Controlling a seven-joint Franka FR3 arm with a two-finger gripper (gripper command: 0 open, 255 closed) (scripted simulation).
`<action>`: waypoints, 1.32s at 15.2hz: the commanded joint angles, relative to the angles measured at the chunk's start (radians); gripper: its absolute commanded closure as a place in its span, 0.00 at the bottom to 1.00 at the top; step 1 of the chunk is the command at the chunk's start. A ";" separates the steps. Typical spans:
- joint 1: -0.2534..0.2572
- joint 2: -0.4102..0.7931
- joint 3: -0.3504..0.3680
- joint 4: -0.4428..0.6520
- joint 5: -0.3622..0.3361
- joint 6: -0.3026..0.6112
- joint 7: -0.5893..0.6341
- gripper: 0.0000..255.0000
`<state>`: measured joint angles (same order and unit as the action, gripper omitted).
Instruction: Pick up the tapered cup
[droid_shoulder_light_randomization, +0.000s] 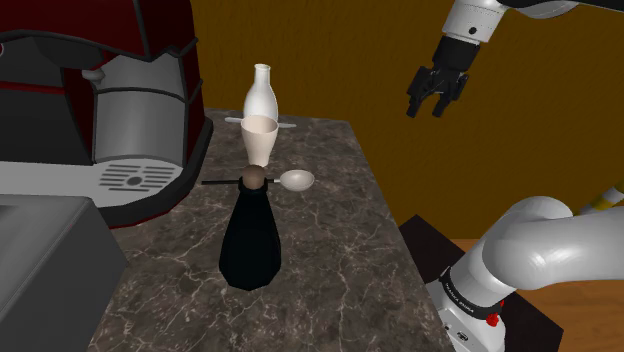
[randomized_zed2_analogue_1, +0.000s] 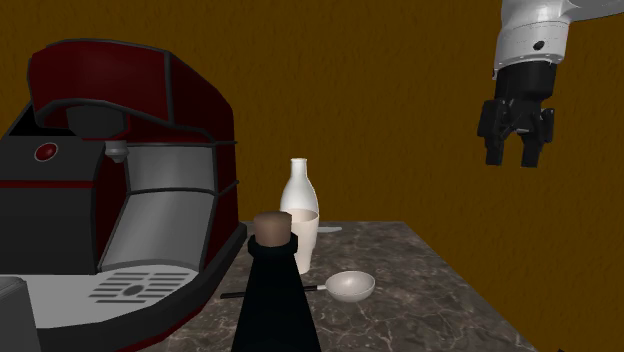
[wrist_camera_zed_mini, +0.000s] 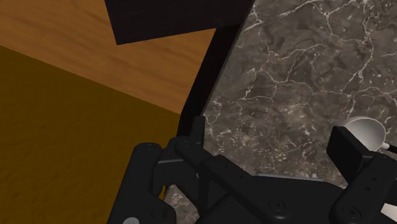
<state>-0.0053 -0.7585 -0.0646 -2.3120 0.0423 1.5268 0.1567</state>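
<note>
**gripper high over the counter's edge, cup crowded at the far end**

the gripper (droid_shoulder_light_randomization: 433, 103) hangs in the air with its fingers spread wide and nothing between them. it is about over the counter's (droid_shoulder_light_randomization: 330, 270) edge on the shoulder view's right. in the wrist view that dark edge runs under the hand, with wooden floor (wrist_camera_zed_mini: 76, 44) on one side and stone on the other.

the pale cup (droid_shoulder_light_randomization: 261, 138) stands toward the counter's far edge, right in front of a white bottle (droid_shoulder_light_randomization: 260, 95). a black corked bottle (droid_shoulder_light_randomization: 250, 240) stands on its near side. a spoon (droid_shoulder_light_randomization: 298, 180) lies just beside it, toward the right edge. a coffee machine (droid_shoulder_light_randomization: 120, 110) walls the left side. bare stone runs from the spoon to the right edge.
</note>
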 joint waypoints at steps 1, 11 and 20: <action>0.000 0.000 0.000 0.000 0.000 0.000 0.000 0.00; 0.043 0.273 0.119 0.072 0.081 0.240 0.149 0.00; 0.069 0.570 0.205 0.251 0.086 0.395 0.281 0.00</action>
<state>0.0608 -0.2144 0.1330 -2.0788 0.1298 1.9091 0.4236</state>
